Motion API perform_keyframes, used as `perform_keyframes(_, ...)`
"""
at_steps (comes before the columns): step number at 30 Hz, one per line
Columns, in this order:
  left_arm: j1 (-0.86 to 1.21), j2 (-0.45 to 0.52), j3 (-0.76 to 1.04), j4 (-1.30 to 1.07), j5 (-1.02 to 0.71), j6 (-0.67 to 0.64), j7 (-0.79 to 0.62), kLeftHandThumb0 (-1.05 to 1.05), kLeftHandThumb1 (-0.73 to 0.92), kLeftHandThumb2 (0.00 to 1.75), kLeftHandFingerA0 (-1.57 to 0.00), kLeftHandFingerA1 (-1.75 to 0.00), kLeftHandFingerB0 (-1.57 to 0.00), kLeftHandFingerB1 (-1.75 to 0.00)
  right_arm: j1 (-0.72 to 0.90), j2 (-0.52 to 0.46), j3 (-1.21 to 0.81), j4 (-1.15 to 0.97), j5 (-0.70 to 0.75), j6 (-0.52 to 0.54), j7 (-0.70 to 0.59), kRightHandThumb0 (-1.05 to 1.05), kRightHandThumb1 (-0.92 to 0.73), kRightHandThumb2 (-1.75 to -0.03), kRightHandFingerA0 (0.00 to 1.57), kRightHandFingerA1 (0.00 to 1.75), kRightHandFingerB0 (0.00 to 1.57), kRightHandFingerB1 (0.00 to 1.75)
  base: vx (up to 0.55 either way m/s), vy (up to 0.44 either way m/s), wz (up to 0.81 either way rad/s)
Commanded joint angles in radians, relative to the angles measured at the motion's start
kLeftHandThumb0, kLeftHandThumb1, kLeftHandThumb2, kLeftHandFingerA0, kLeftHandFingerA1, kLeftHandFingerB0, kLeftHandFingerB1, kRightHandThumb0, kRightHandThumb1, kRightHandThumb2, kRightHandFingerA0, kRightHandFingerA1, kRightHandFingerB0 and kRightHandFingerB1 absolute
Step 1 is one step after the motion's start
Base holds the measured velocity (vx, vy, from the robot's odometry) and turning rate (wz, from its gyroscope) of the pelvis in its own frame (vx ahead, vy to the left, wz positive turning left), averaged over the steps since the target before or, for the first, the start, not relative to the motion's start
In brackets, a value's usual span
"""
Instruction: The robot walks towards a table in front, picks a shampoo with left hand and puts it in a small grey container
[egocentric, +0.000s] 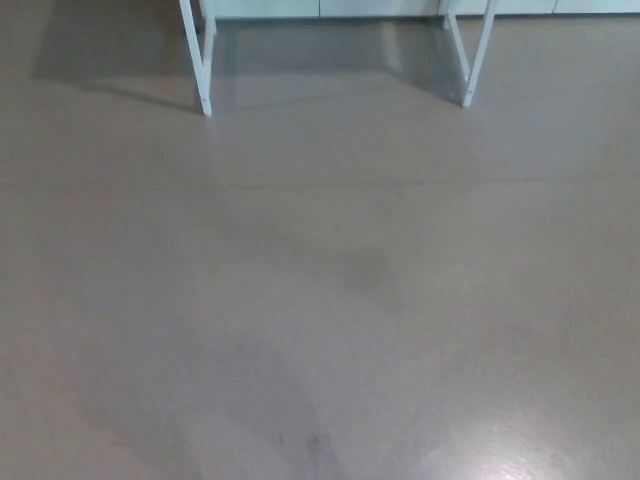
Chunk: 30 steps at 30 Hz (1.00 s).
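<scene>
Neither the shampoo nor the small grey container shows in the head view. Neither of my hands shows either. Only the lower parts of a table's white legs appear at the top of the picture: the left leg and the right leg. The tabletop is out of frame above.
Smooth grey-beige floor fills almost the whole view, with the table's shadow at the top left. A pale wall base runs along the top edge behind the legs. Light glare lies on the floor at the bottom right.
</scene>
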Motion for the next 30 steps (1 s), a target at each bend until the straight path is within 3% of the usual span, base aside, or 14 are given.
perform_keyframes(1,0.000,0.013,-0.004,0.016,-0.034,-0.066,-0.035,-0.11,0.55,0.58,-0.55,-0.44,-0.49,-0.41,-0.003,-0.024,-0.002,0.020,0.016,-0.052,0.007,-0.16,-0.61,-0.58,0.64,0.45,0.52,0.40,0.03,-0.019,0.44)
perform_keyframes(18,0.074,-0.006,-0.017,0.025,-0.056,-0.085,-0.057,-0.13,0.56,0.58,-0.51,-0.44,-0.47,-0.41,0.084,-0.038,0.034,0.021,0.008,-0.102,0.008,-0.23,-0.59,-0.58,0.64,0.45,0.51,0.40,0.16,0.150,-0.07)
perform_keyframes(25,0.103,-0.002,-0.032,0.029,-0.054,-0.103,-0.059,-0.12,0.61,0.57,-0.58,-0.46,-0.47,-0.40,0.094,-0.036,0.050,0.028,0.006,-0.098,0.010,-0.23,-0.60,-0.58,0.64,0.45,0.52,0.40,0.28,-0.088,0.12)
perform_keyframes(30,0.115,-0.004,-0.042,0.041,-0.055,-0.112,-0.053,-0.13,0.54,0.56,-0.63,-0.48,-0.51,-0.42,0.123,-0.038,0.061,0.015,0.006,-0.106,0.010,-0.25,-0.60,-0.57,0.69,0.48,0.52,0.40,0.40,-0.224,0.26)
